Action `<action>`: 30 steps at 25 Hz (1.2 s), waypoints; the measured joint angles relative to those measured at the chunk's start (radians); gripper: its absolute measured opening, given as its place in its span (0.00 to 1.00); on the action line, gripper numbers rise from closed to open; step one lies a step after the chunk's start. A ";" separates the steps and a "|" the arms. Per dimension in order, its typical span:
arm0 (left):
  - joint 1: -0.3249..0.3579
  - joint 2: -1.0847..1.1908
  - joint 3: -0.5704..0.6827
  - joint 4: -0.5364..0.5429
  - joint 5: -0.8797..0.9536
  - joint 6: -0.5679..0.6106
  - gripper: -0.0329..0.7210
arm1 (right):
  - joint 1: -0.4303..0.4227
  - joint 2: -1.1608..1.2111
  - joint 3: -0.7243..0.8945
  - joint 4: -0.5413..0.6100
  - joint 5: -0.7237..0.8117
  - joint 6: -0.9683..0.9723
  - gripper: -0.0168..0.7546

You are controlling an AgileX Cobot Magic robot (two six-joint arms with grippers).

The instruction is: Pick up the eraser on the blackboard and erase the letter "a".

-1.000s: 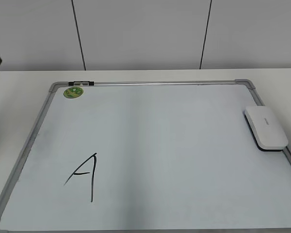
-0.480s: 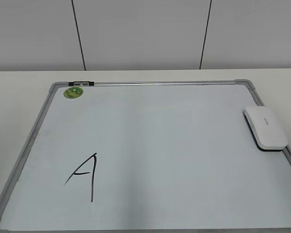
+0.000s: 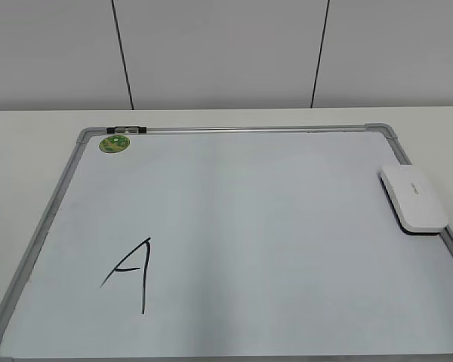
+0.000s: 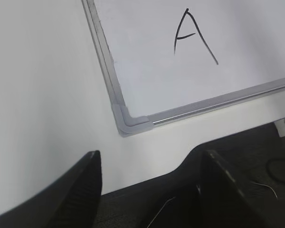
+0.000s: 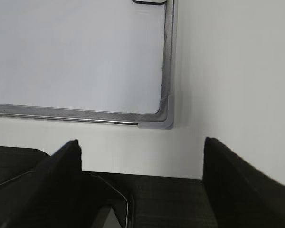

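Exterior view: no part of robot visible.

Left wrist view: left gripper seen only as two fingers, matte black, flat-sided, wedge-shaped. One finger lower left of frame, blunt squared tip. Other finger lower right, broader, faint pale speckling along inner edge.

Right wrist view: right gripper likewise two matte black fingers. One finger lower left, other lower right. Both taper to narrow top edge. No screws, markings or labels legible on either gripper.

the right gripper hangs with jaws spread wide above the table edge, near the blackboard and its grey corner.
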 joint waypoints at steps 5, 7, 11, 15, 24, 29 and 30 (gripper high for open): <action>0.000 -0.088 0.021 0.020 -0.014 -0.010 0.68 | 0.000 -0.163 0.068 -0.020 -0.002 0.004 0.78; 0.000 -0.097 0.021 0.041 -0.018 -0.010 0.68 | 0.000 -0.228 0.087 -0.048 -0.002 0.004 0.78; 0.000 -0.100 0.036 0.080 -0.051 -0.012 0.68 | 0.000 -0.302 0.118 -0.086 0.008 0.004 0.78; 0.000 -0.100 0.051 0.101 -0.075 -0.023 0.68 | 0.000 -0.315 0.154 -0.069 -0.016 0.004 0.78; 0.000 -0.100 0.052 0.106 -0.081 -0.027 0.68 | 0.000 -0.315 0.156 -0.035 -0.027 0.004 0.78; 0.000 -0.100 0.052 0.123 -0.084 -0.051 0.69 | 0.000 -0.315 0.156 -0.027 -0.027 0.004 0.78; 0.000 -0.100 0.052 0.130 -0.084 -0.061 0.69 | 0.000 -0.315 0.156 -0.025 -0.027 0.004 0.78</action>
